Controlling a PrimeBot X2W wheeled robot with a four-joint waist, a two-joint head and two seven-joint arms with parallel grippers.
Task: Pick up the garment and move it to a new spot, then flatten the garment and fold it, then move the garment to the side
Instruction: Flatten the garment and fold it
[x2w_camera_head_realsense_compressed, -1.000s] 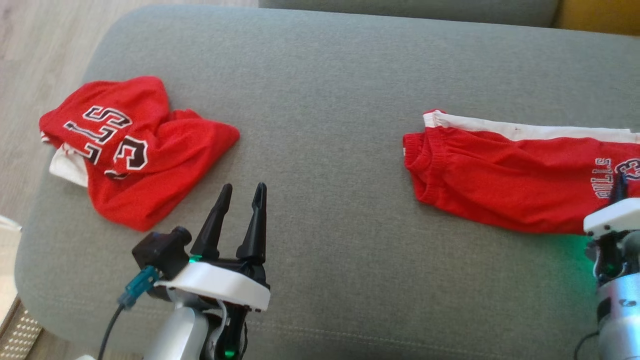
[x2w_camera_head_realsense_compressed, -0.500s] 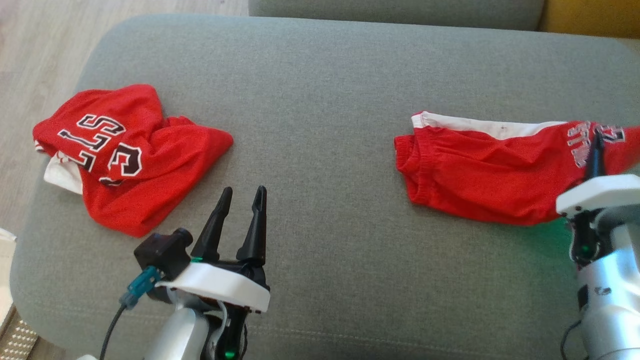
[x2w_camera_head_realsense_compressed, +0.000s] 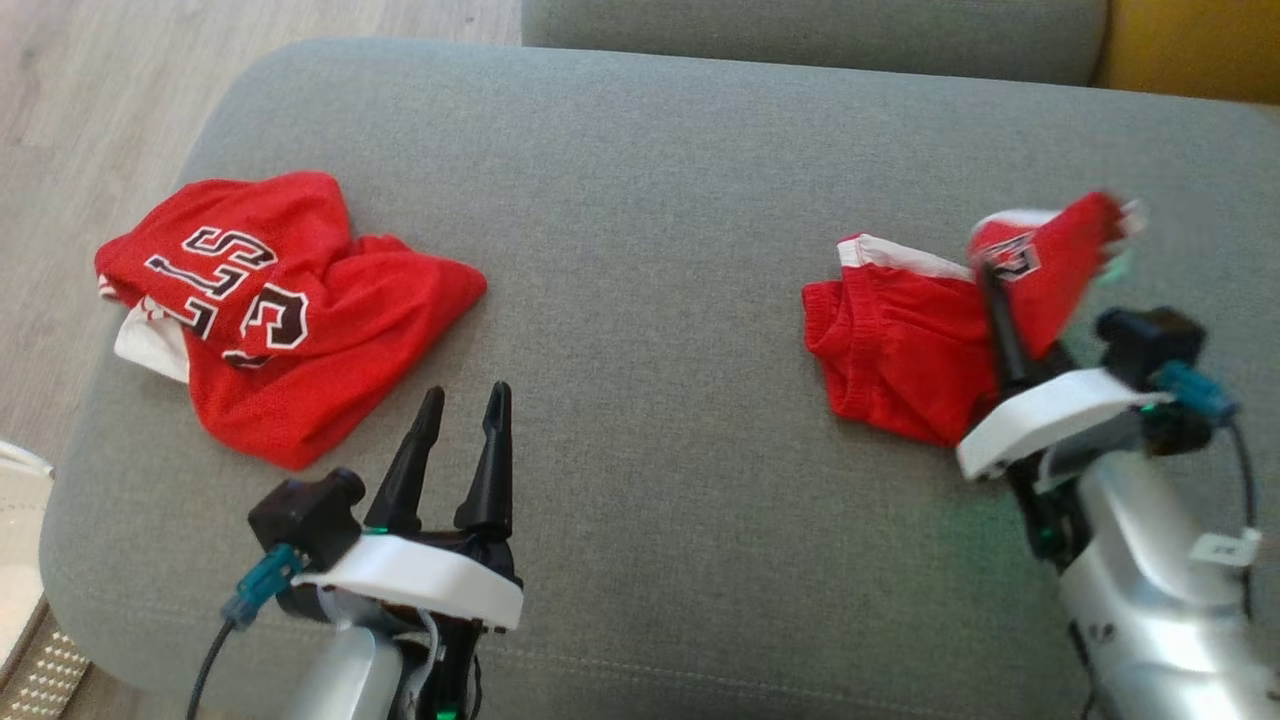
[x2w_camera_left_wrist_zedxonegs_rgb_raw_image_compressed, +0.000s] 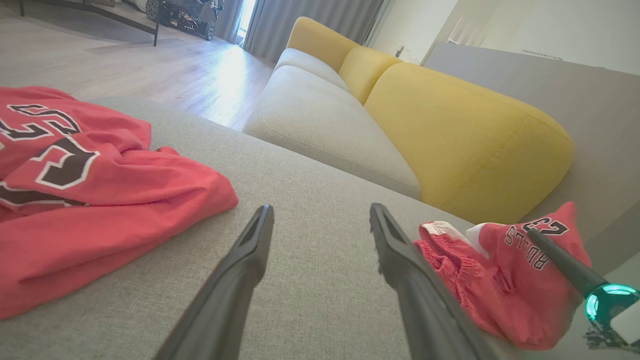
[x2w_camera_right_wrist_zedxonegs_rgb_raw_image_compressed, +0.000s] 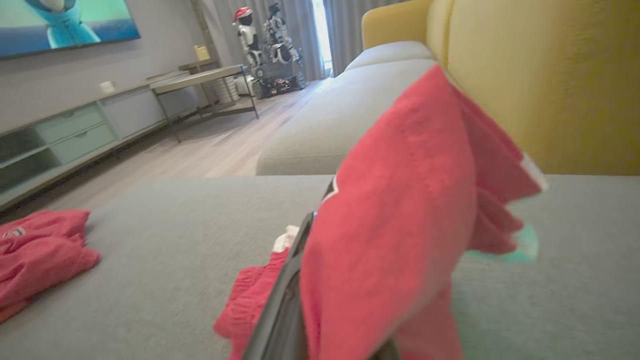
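Note:
The garment is a pair of red shorts (x2w_camera_head_realsense_compressed: 895, 350) with a white side stripe, lying at the right of the grey cushion (x2w_camera_head_realsense_compressed: 650, 250). My right gripper (x2w_camera_head_realsense_compressed: 985, 272) is shut on the leg end, which it holds up in the air, doubled back over the waistband half. In the right wrist view the red cloth (x2w_camera_right_wrist_zedxonegs_rgb_raw_image_compressed: 400, 210) drapes over my fingers (x2w_camera_right_wrist_zedxonegs_rgb_raw_image_compressed: 285, 295). My left gripper (x2w_camera_head_realsense_compressed: 465, 395) stands open near the front left, apart from the shorts, with nothing between its fingers (x2w_camera_left_wrist_zedxonegs_rgb_raw_image_compressed: 250, 250). The left wrist view shows the shorts (x2w_camera_left_wrist_zedxonegs_rgb_raw_image_compressed: 505, 270) at its lower right.
A crumpled red jersey (x2w_camera_head_realsense_compressed: 280, 310) with black and white lettering lies at the cushion's left end. Behind are another grey seat (x2w_camera_head_realsense_compressed: 800, 30) and a yellow backrest (x2w_camera_left_wrist_zedxonegs_rgb_raw_image_compressed: 465, 135). Wooden floor (x2w_camera_head_realsense_compressed: 90, 100) lies past the left edge.
My right gripper has moved left and up, lifting the shorts' leg end off the cushion and carrying it back over the waistband half. The left gripper has stayed open, almost in place.

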